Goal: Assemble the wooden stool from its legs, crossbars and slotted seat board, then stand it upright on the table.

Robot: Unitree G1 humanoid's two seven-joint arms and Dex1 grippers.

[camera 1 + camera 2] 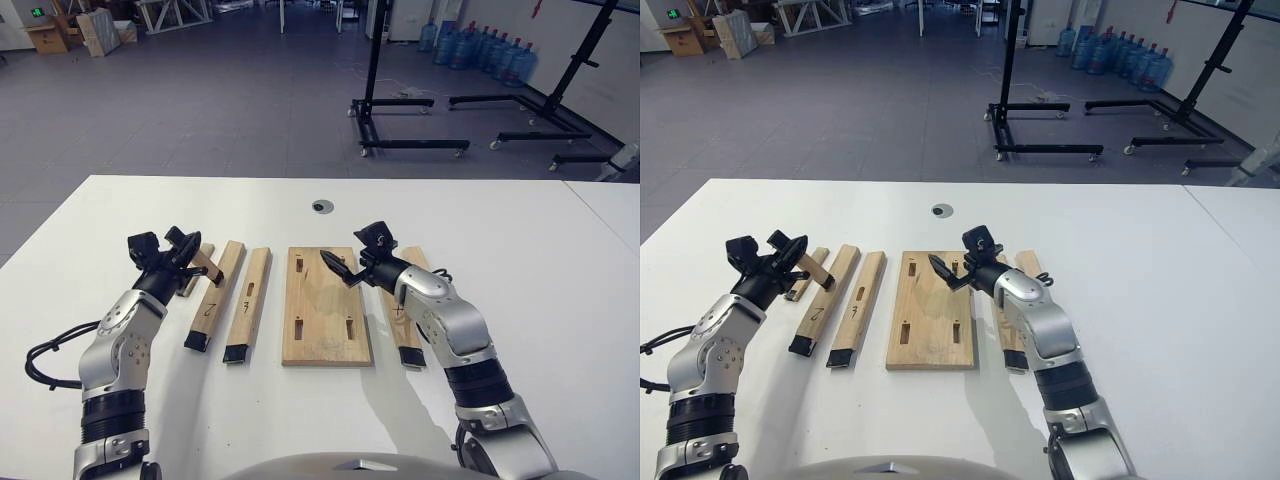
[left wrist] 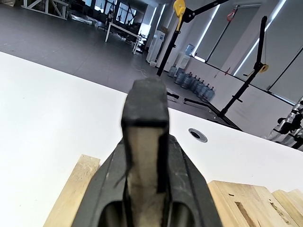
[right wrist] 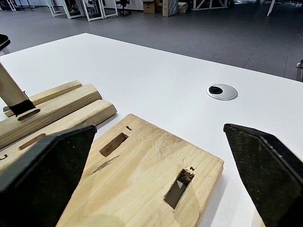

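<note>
Pale wood, all of it, laid out flat on the white table [image 1: 520, 260]. The slotted seat board [image 1: 325, 320] lay dead centre, a light plank with four dark rectangular slots, one near each corner. Just to its left sat two legs side by side, the outer leg [image 1: 218, 295] and the inner leg [image 1: 248, 305], each ending in a black cap on the near end. A thinner strip [image 1: 800, 282] lay at the far left, beside the outer leg. On the board's other side, a right-hand leg [image 1: 408, 345] ran under the right forearm, black cap toward the robot, and another wooden piece [image 1: 1028, 262] lay just beyond it.

And there was the left gripper [image 1: 165, 243], raised above the far ends of the left-hand pieces, fingers clenched on a black-tipped stick [image 1: 812, 268]. The stick angled down and toward the board, its dark tip above the thinner strip and the outer leg; I could not tell whether it touched them. The left wrist view showed the pale wood pinched tight between the two dark fingers [image 2: 182, 179].

Over to the right gripper [image 1: 355, 250]: it hovered above the board's far right corner, jaws spread wide with nothing between them, the forearm stretched low over the table from the near right. A round cable port [image 1: 322, 206] sat in the table beyond the board.
</note>
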